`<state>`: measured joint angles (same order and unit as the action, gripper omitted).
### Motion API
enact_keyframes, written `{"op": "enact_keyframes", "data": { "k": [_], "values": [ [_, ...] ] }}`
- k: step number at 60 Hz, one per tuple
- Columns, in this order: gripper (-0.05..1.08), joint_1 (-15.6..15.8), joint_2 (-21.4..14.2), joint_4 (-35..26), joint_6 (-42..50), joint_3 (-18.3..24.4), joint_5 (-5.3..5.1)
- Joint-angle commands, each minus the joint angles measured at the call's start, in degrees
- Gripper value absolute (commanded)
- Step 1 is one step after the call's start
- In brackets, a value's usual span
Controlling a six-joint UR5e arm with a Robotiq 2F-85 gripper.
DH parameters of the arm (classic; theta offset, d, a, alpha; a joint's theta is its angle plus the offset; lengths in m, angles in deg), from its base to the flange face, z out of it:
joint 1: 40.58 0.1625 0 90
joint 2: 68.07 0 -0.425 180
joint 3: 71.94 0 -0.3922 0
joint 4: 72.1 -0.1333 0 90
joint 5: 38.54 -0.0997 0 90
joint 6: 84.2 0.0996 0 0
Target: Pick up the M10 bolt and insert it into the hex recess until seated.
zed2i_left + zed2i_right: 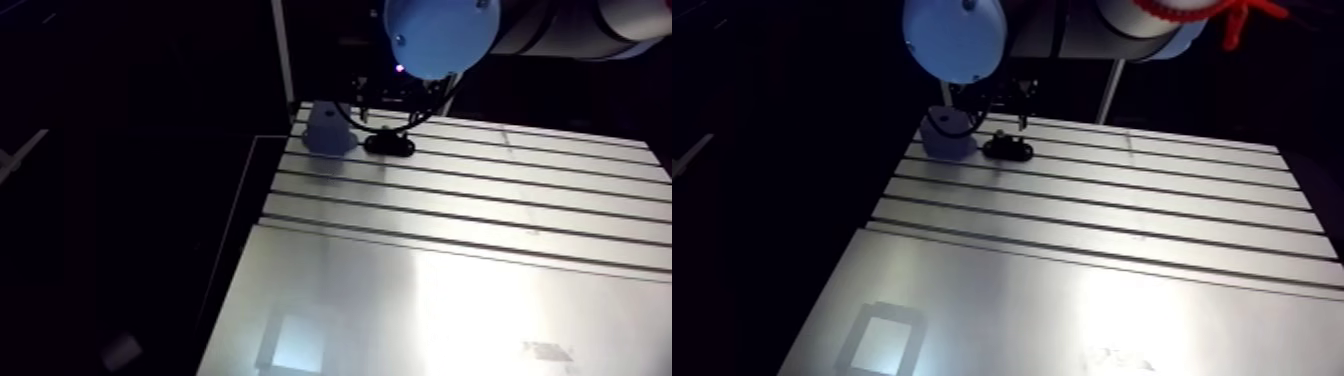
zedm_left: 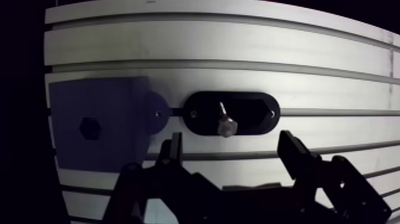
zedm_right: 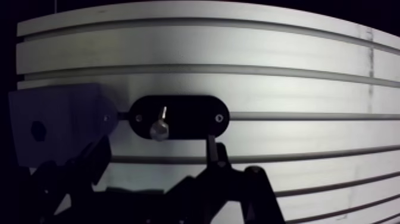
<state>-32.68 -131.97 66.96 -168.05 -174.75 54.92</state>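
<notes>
A small silver bolt (image 2: 225, 123) stands in a black oval holder (image 2: 231, 112) fixed on the slotted table; its hex head is toward the gripper and its shank points away. Beside the holder sits a blue block (image 2: 98, 124) with a dark hex recess (image 2: 90, 127) in its face. My gripper (image 2: 229, 150) hovers just short of the holder, open, with nothing between its fingers (image 2: 293, 152). In the arm view the holder (image 1: 1008, 150) and the blue block (image 1: 947, 138) lie at the table's far left corner, under the wrist.
The slotted aluminium table (image 1: 470, 200) runs wide to the right and toward the camera, with a smooth plate (image 1: 1022, 310) on the near part. The table's left edge lies close beside the blue block, with darkness beyond.
</notes>
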Motion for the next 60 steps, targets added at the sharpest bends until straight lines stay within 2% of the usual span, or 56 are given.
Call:
{"op": "enact_keyframes", "data": {
  "k": [1, 30, 42, 60],
  "values": [
    [0.15, 0.28, 0.58, 0.64, -0.04, 0.11, 0.10],
    [0.31, 0.28, 1.53, 0.83, -0.29, 0.11, 0.10],
    [0.33, 0.28, 1.89, 0.90, -0.39, 0.11, 0.10],
    [0.41, 0.28, 1.90, 0.91, -0.39, 0.20, 0.10]
  ]
}}
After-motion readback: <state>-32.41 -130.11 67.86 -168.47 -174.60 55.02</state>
